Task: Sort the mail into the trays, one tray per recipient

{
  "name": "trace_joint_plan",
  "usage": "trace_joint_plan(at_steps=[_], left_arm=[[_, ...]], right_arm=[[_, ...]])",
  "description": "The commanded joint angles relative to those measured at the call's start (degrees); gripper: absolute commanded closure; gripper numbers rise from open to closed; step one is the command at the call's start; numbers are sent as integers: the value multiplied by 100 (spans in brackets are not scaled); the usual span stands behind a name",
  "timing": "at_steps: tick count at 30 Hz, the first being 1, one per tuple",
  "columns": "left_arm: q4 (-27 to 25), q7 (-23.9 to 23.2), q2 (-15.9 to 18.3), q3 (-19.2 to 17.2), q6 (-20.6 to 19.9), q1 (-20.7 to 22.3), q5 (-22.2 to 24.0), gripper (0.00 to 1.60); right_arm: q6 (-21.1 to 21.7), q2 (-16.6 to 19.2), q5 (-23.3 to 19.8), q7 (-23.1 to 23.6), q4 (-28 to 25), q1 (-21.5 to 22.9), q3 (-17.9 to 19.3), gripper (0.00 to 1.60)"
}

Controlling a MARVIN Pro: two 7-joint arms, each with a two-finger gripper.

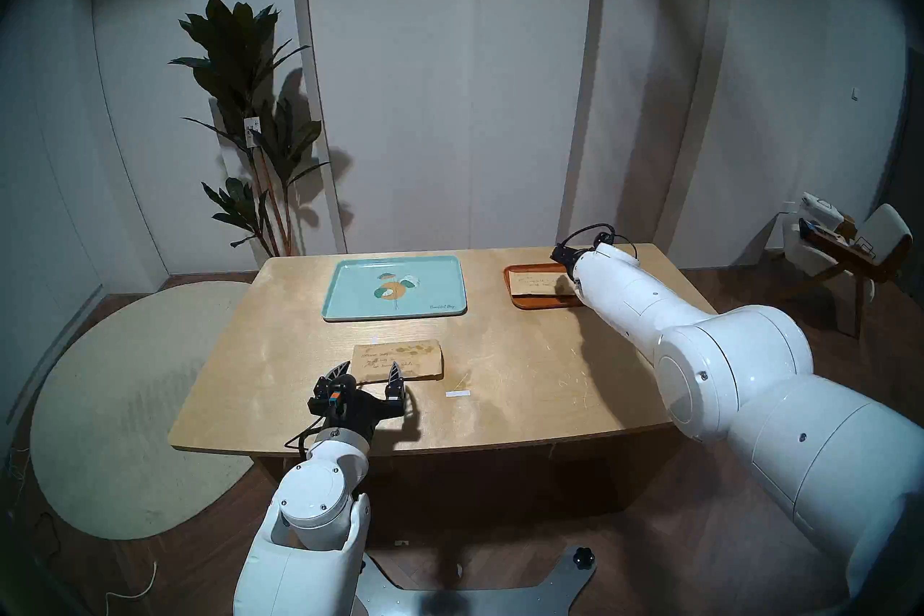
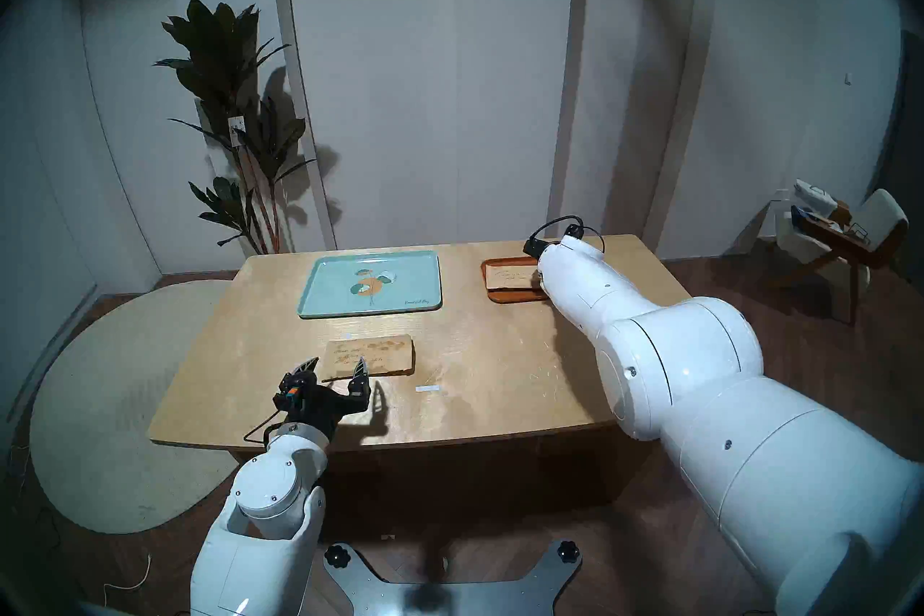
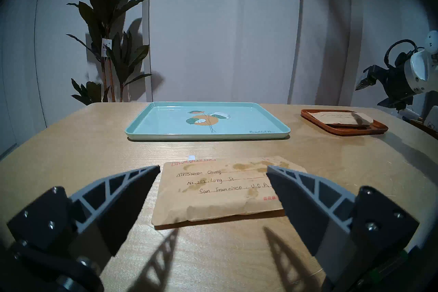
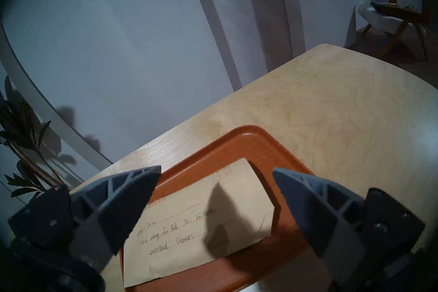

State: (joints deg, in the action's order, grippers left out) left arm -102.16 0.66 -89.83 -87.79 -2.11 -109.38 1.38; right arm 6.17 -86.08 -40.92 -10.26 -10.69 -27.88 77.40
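Two envelopes, two trays. The blotched envelope (image 3: 220, 189) lies flat on the surface (image 1: 525, 375), near centre-left, just near of the mint-teal tray (image 1: 350, 300), which holds nothing. The plain envelope (image 4: 196, 225) lies inside the orange-brown tray (image 4: 256, 142) at far right. The left hand (image 1: 370, 370) sits at the blotched envelope's near edge, fingers spread wide, gripping nothing. The right hand (image 4: 215, 180) hangs above the plain envelope, fingers likewise wide apart, holding nothing. One white paper strip (image 1: 458, 393) lies right of the blotched envelope.
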Motion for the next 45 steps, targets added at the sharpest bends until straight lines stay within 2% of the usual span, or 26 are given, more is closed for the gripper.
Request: trace_joint_plan(at_steps=[1, 14, 18, 31, 36, 45], left_arm=[[-116, 3, -1, 4, 34, 51, -8, 0], [-147, 9, 0, 6, 35, 36, -15, 0], [-152, 9, 0, 6, 33, 34, -16, 0], [-113, 4, 0, 4, 31, 50, -7, 0], [-96, 2, 0, 3, 29, 55, -6, 0], [-73, 1, -1, 3, 26, 58, -4, 0]], right_arm=[[-69, -118, -34, 8, -129, 425, 42, 0], [-366, -200, -82, 490, -386, 576, 117, 0], [-503, -42, -2, 670, -645, 483, 48, 0], [-621, 610, 210, 526, -982, 175, -35, 0], [-628, 716, 261, 551, -1064, 25, -57, 0], [-623, 695, 401, 668, -1226, -273, -210, 0]])
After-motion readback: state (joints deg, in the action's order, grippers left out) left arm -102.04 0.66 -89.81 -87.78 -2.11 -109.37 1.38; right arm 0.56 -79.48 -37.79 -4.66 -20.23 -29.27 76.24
